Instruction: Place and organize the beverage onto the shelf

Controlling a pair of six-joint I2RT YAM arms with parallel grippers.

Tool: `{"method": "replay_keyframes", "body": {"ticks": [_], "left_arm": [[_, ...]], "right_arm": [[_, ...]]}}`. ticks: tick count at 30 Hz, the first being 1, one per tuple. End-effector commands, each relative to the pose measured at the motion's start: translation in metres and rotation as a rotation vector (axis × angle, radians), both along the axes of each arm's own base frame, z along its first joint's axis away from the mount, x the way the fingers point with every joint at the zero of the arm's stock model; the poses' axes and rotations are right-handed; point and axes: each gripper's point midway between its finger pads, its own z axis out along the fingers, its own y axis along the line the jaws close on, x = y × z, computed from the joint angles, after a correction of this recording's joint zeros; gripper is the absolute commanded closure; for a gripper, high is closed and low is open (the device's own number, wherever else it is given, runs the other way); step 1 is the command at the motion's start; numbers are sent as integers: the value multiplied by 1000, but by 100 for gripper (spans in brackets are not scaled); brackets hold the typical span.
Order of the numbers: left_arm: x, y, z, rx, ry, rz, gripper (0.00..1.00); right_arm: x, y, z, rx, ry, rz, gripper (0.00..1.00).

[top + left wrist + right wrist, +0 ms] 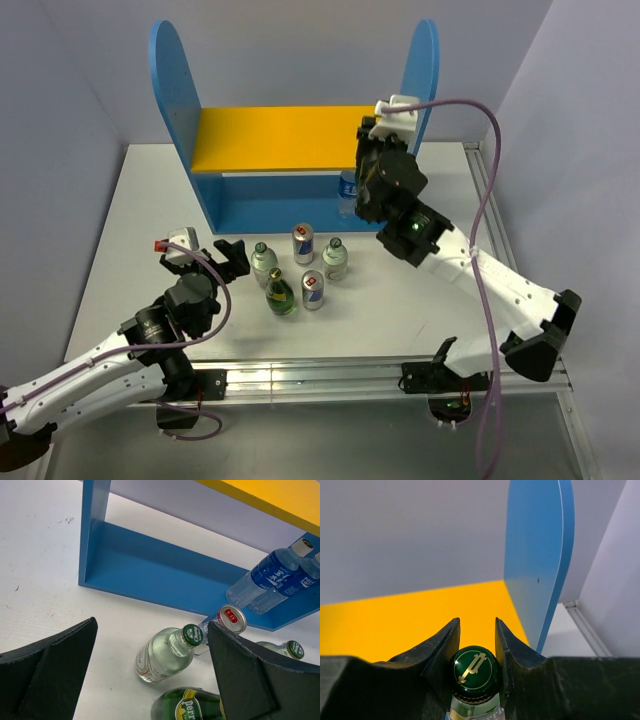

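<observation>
A clear bottle [475, 672] is clamped at its neck by the right gripper [476, 626] above the shelf [175, 90], just beside its right panel; bare board is left open leftward. The left gripper [151, 625] is spread wide, empty, before the shelf, with five drinks [303, 243] clustered ahead. Two water bottles [270, 575] occupy the lower level's right end.

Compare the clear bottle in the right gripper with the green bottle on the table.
The held clear bottle is clamped at its neck by the right gripper; the standing green bottle is free, untouched. The held one is up by the yellow upper board; the standing one is on the white table among cans and clear bottles. The held one is clear with a green cap; the standing one is dark green.
</observation>
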Motion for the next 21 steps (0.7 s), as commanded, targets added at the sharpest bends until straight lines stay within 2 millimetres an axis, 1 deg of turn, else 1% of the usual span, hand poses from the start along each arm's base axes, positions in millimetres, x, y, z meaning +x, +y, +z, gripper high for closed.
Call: {"method": "replay_keyframes", "body": {"ticks": [1,2,3,4,5,6,7,8,9,10,11,12,13,14,15,16,17,19,20,21], "left_arm": [[2,1,11,-39,-29,24,2],[2,1,10,-40,-27,23,2],[2,1,10,-44,-29,21,2],[2,0,10,-45,-30,17,2],[1,0,10,-49,-32,15,2],[1,0,9,-49,-32,12,2],[1,0,9,-51,-32,9,2],[1,0,9,-53,-33,9,2],[1,0,10,-54,-33,9,2],[1,0,10,-53,-32,8,2],[1,0,9,-51,-32,9,2],[1,0,9,-49,-30,9,2],[1,-1,8,-49,-29,8,2],[1,-1,9,-52,-31,8,2],[1,-2,8,-49,-30,6,2],[1,-2,8,-48,-29,5,2],[2,-2,8,-46,-29,6,2],[2,-3,8,-44,-27,5,2],[2,-3,8,-42,-27,4,2],[2,-3,8,-43,-28,4,2]], "right_arm": [[16,-12,61,63,-140,11,100],[23,-22,71,74,-158,-13,100],[34,-18,67,54,-146,-21,100],[39,-19,69,42,-149,-25,100],[44,-21,75,43,-162,-34,100],[56,-23,70,27,-155,-54,100],[62,-23,70,21,-157,-52,100],[67,-26,76,34,-168,-58,100],[80,-30,69,19,-148,-78,100],[86,-30,67,27,-146,-78,100],[89,-32,75,37,-165,-72,100],[101,-33,68,21,-148,-87,100],[104,-35,76,27,-163,-90,100],[114,-32,68,12,-144,-93,100],[119,-35,69,6,-143,-105,100],[121,-37,74,8,-152,-111,100],[128,-34,69,-4,-142,-116,100],[133,-39,69,-5,-143,-134,100],[137,-41,64,-8,-131,-149,100],[138,-43,63,3,-132,-156,100]]}}
